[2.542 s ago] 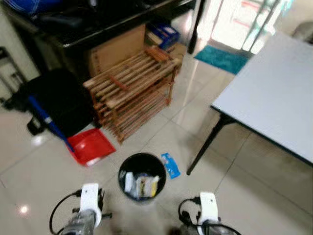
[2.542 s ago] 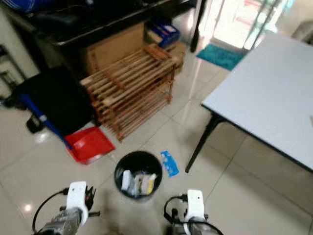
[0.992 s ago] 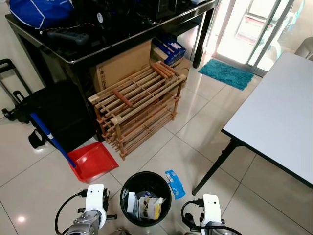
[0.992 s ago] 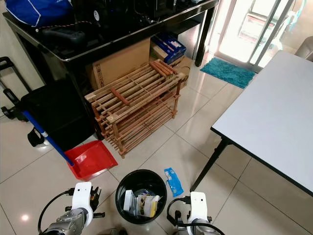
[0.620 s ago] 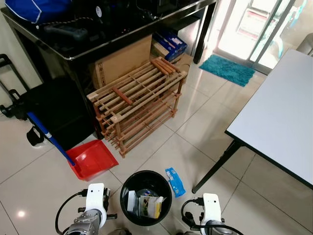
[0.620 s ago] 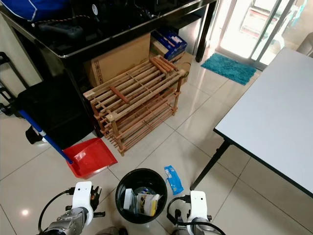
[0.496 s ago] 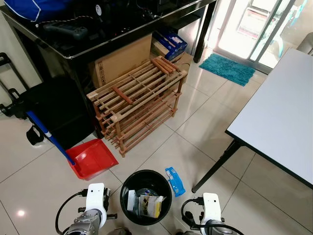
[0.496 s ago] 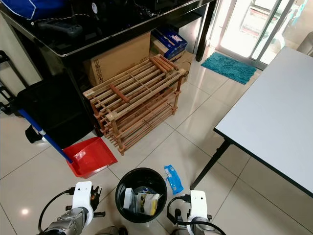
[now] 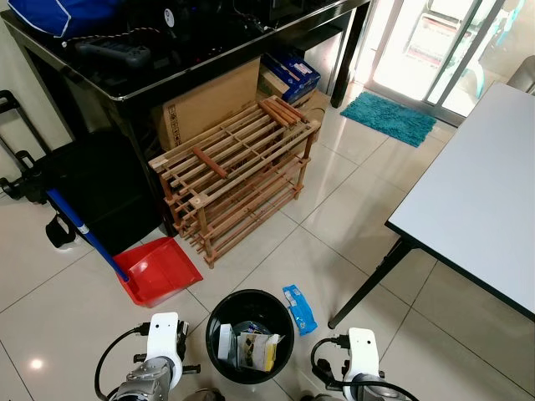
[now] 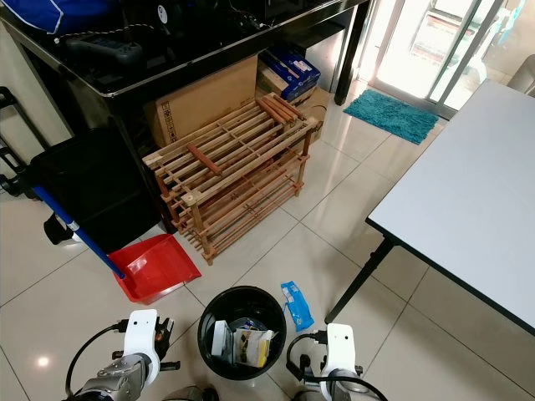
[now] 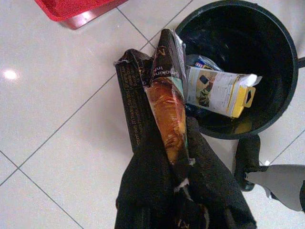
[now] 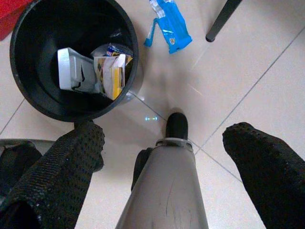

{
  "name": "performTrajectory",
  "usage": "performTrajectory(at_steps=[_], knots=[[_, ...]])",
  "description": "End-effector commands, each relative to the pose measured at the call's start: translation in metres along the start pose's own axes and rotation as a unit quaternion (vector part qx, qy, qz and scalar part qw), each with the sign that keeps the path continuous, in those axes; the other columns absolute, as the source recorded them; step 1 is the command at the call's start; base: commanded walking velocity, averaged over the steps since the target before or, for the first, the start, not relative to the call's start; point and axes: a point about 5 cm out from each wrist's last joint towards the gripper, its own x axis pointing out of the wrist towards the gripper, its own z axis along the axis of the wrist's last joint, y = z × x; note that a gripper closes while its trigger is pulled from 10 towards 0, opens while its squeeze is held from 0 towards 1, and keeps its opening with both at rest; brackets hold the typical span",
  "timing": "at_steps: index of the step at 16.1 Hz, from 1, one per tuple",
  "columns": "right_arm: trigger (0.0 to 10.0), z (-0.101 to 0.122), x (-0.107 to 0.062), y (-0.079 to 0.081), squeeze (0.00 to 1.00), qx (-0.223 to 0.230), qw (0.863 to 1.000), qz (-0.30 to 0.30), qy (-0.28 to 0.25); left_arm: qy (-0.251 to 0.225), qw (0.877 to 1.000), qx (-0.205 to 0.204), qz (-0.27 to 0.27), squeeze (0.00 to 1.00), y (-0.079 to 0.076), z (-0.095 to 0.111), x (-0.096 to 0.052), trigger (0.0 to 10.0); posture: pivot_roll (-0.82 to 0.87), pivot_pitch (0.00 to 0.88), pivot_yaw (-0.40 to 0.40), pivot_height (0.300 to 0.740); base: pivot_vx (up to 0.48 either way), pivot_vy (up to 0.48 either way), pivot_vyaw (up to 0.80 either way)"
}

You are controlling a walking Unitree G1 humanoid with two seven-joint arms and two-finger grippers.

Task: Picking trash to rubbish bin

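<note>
The cigarette pack (image 11: 167, 102) sits pinched between the left gripper's (image 11: 177, 157) fingers (image 11: 147, 167), just beside the black bin (image 11: 281, 62) rim. The right gripper (image 12: 167, 157) hangs beside the bin with fingers (image 12: 71, 157) spread wide, empty. A blue packet (image 9: 299, 308) lies on the floor near the bin. Since a second ago, nothing among them has shifted.

Blue wrapper (image 9: 299, 308) lies on tiles beside black bin (image 9: 249, 337).

Left gripper (image 11: 178, 186) jaws clamped on something; right gripper (image 12: 162, 143) jaws spread wide.
</note>
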Motion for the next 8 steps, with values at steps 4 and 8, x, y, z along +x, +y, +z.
performTrajectory(at_steps=[4, 8], knots=[[10.0, -0.0038, -0.0006, -0.0009, 0.0, 0.001, 1.0, 0.002, 0.006, 0.011, 1.0, 0.0, 0.001, 0.0, -0.0004, -0.0044, -0.0002, 10.0, 0.0, 0.125, -0.031, 0.74, 0.0, 0.0, -0.44], [10.0, -0.0035, -0.0006, -0.0009, 0.0, 0.003, 1.0, 0.001, 0.003, 0.011, 1.0, 0.0, 0.001, 0.0, -0.0002, -0.0045, -0.0002, 10.0, 0.0, 0.134, -0.03, 0.74, 0.0, 0.0, 0.0]])
